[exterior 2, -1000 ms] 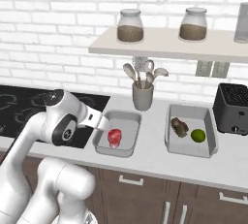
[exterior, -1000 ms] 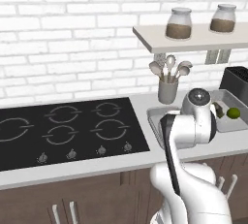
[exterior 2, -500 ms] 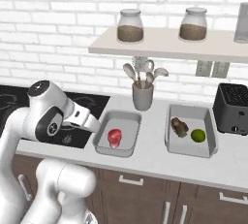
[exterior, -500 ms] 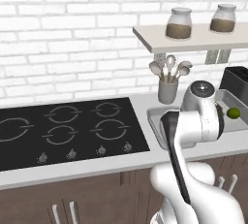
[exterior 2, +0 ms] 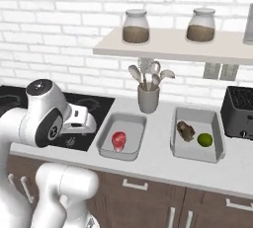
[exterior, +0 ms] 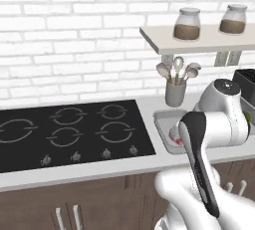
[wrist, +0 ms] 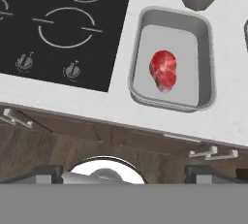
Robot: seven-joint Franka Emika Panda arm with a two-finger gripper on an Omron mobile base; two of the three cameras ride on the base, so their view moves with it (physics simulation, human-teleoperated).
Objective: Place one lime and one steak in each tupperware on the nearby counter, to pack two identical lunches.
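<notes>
In the hand view the gripper [wrist: 123, 172] is hovering with its fingers [wrist: 48, 173] spread wide and holding nothing, and the stove [wrist: 53, 19] is lying ahead of the left finger. The red steak [wrist: 163, 70] is sitting alone in the near tupperware [wrist: 207, 72], ahead of the fingers and toward the right one, well apart from both. Farther right, the brown steak [exterior 2: 186, 130] and a lime [exterior 2: 204, 139] are resting side by side in the second tupperware [exterior 2: 196, 152] on the counter [exterior 2: 158, 165].

base views: flank arm, share counter [exterior 2: 163, 165] | hand view: overhead, probably tilted

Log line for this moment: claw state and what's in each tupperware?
claw: open, empty | left tupperware: red steak | right tupperware: brown steak, lime | missing: one lime
</notes>
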